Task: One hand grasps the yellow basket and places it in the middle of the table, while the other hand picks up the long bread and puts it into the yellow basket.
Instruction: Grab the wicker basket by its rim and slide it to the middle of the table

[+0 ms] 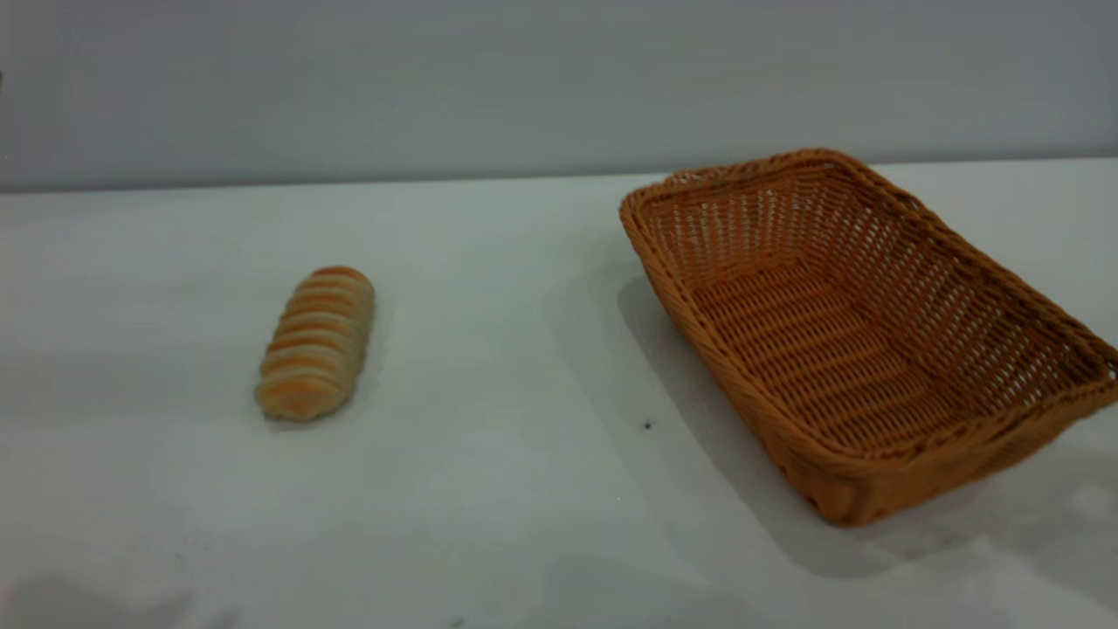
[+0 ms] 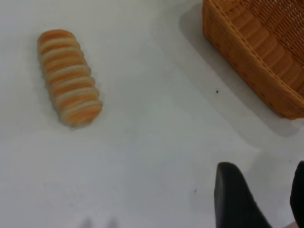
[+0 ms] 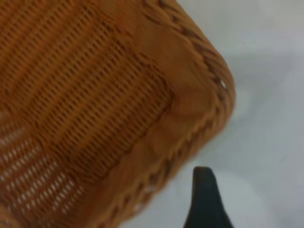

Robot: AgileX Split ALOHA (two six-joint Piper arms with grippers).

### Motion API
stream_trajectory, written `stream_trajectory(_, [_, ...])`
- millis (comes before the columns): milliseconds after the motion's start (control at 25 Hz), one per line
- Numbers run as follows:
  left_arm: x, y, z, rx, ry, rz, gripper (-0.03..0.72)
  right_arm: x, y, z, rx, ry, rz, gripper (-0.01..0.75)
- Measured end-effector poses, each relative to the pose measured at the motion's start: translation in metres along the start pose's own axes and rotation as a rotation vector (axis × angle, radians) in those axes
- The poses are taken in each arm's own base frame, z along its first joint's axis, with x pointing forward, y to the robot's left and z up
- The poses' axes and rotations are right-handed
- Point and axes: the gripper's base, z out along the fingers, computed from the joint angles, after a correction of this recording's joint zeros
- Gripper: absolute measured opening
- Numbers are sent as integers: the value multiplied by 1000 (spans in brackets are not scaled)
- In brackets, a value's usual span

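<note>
The long bread (image 1: 319,342) lies on the white table (image 1: 524,367) at the left, pale with golden-orange stripes. The yellow basket (image 1: 742,384) stands empty at the right, set at an angle. Neither gripper shows in the exterior view. In the left wrist view my left gripper (image 2: 265,175) is open and empty above bare table, with the bread (image 2: 70,77) off to one side and a corner of the basket (image 2: 256,52) farther off. In the right wrist view my right gripper (image 3: 259,190) shows one dark finger (image 3: 205,199) just outside the basket's corner rim (image 3: 209,95), touching nothing.
A grey wall runs behind the table's far edge. A tiny dark speck (image 1: 647,425) marks the tabletop between the bread and the basket. Bare table lies between the two things and in front of them.
</note>
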Motion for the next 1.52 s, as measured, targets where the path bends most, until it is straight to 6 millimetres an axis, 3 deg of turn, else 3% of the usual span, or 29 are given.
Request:
stream_trajectory(320, [-5,4,4,-27,-36,-11,365,-17,16,39,5,82,158,508])
stream_trajectory(560, [-4,6,9,-28,-16,-19,365,-9,13,73,21,135,282,508])
stream_trajectory(1040, [-5,6,9,-26,-16,-17,365,2,5,119,54,159,305,499])
stream_trajectory(1160, [-5,6,9,-26,-16,-17,365,4,3,125,58,160,303,426])
stream_trajectory(1400, [-5,6,9,-26,-16,-17,365,-3,5,127,37,101,305,100])
stream_trajectory(1520, [-5,6,9,-26,-16,-17,365,-3,6,127,34,100,285,86])
